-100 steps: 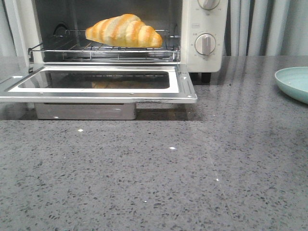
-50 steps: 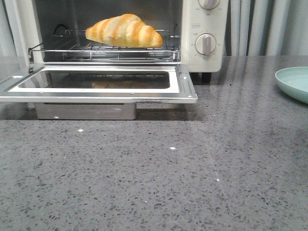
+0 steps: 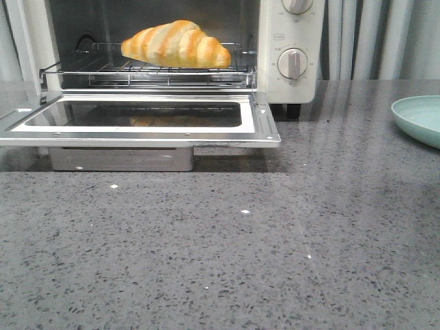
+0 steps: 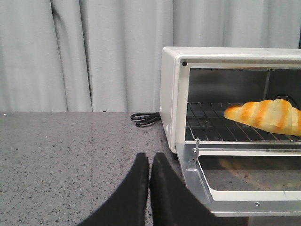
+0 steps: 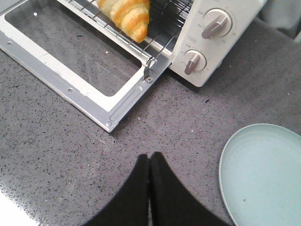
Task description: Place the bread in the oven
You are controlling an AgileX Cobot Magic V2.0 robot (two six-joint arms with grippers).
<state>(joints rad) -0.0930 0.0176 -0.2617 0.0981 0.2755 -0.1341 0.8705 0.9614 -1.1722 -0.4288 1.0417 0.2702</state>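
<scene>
One bread [image 3: 177, 43], one oven [image 3: 289, 48], one plate [image 3: 419, 118], two knobs [image 3: 293, 62]

Pale green plate [image 5: 263, 176], grey speckled countertop [image 3: 227, 254], black cord [image 4: 145, 119]

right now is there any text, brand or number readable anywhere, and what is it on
No text reads clearly in any view.
Small label between the knobs on the oven's control panel: too small and blurred to read.
Tiny marks ringing the lower knob: blurred.
Bread, pale green plate, countertop: no markings.
</scene>
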